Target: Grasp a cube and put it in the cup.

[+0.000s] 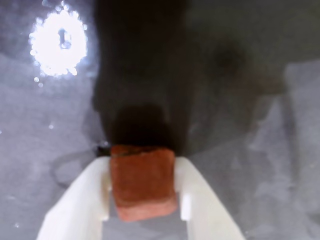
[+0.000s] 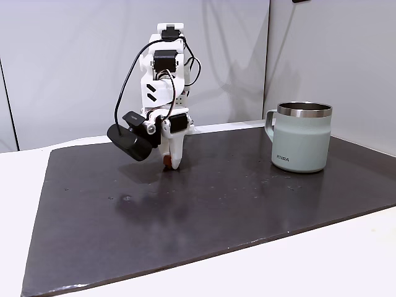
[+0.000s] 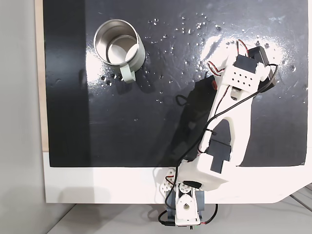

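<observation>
**Cube pinched at the mat**

Cube point(image 1: 143, 181) sat between the white fingers point(image 1: 80, 205) of the gripper point(image 2: 171, 164), jaws closed against both its sides, down at the dark mat point(image 2: 216, 204). Cup point(image 2: 300, 137) stood upright, well apart to the right in a fixed view, handle point(image 3: 127, 74) toward the arm.
</observation>
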You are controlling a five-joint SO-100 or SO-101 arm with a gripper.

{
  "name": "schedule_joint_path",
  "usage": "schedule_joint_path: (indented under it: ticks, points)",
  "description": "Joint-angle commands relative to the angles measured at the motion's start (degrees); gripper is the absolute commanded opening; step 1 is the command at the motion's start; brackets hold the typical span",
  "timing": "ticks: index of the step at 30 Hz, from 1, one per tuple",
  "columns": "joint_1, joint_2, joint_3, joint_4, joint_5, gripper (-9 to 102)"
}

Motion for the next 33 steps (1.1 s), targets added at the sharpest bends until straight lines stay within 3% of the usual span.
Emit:
schedule_joint_path:
  ticks: [1, 5, 21, 33]
  points:
    - [0.26, 0.62, -1.32, 0.00, -0.53, 2]
    - [0.18, 3.08, -1.67, 2.37, 0.35, 2]
    - [-3.34, 22.24, -19.69, 26.72, 5.45, 3]
    - [-4.92, 25.31, -29.00, 27.51, 7.21, 3]
